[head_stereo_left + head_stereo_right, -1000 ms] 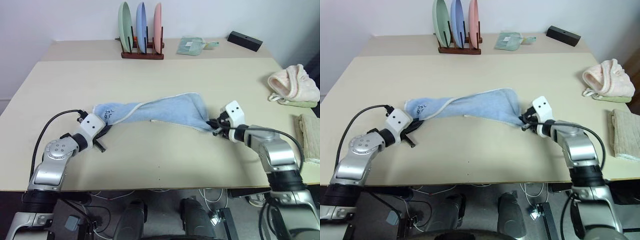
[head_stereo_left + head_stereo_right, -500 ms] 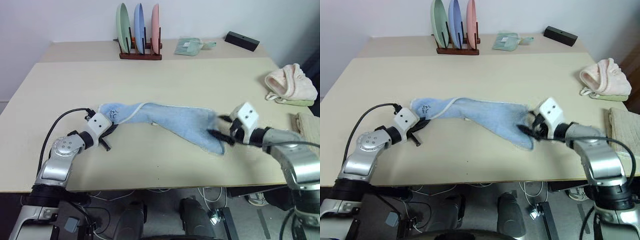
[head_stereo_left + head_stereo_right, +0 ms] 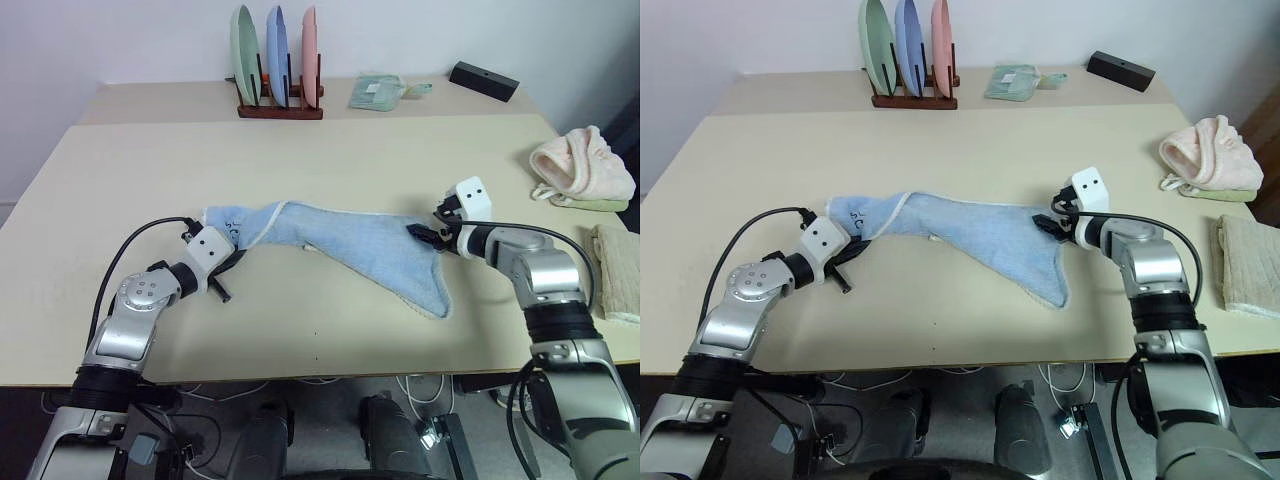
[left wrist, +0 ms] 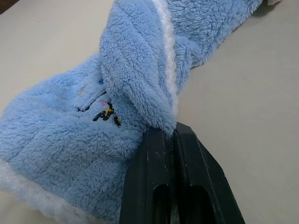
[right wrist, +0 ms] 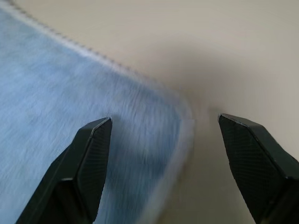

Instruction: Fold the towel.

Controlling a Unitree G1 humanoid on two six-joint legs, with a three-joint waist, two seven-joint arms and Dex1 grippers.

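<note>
Lying rumpled across the middle of the table [image 3: 330, 150], the towel [image 3: 370, 250] was pinched at its logo end by the left gripper [image 4: 172, 135], jaws pressed together on the cloth, while the right gripper [image 5: 163, 126] hovered, jaws spread, over the opposite corner.

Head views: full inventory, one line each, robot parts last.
towel: 1, light blue, white trim, mid-table, bunched lengthwise
table: 1, beige, a second one behind
plate rack: 1, dark wood, back table
plates: 3, green, blue, pink, upright in rack
small cloth: 1, pale green, back table
box: 1, black, back right
bundled towel: 1, pink, right edge
folded cloth: 1, beige, right edge
left tool: shut on towel end
right tool: open at towel's right corner
</note>
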